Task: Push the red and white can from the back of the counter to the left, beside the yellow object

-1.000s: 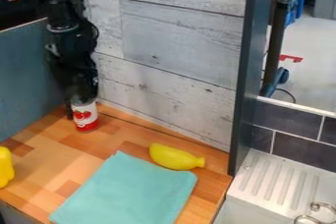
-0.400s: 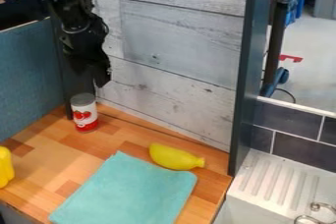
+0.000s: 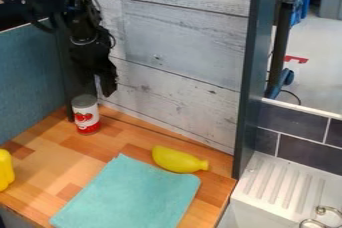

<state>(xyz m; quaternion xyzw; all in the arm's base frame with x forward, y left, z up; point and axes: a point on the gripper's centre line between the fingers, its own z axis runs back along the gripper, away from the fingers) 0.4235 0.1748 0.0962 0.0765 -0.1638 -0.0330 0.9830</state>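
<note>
The black two-finger tool [image 3: 105, 86] hangs near the plank wall [image 3: 180, 42], apart from the red-and-white cylindrical can [image 3: 85, 117] and with nothing visible in its grasp; it is released, not clenched. The can stands upright in the back corner of the wooden tabletop [image 3: 50, 147], its flat base presumably keeping it steady. The smooth yellow bulbous toy [image 3: 177, 160] lies on its side (its rounded form probably suits that), beside the soft, matte turquoise cloth [image 3: 130, 194], spread flat.
</note>
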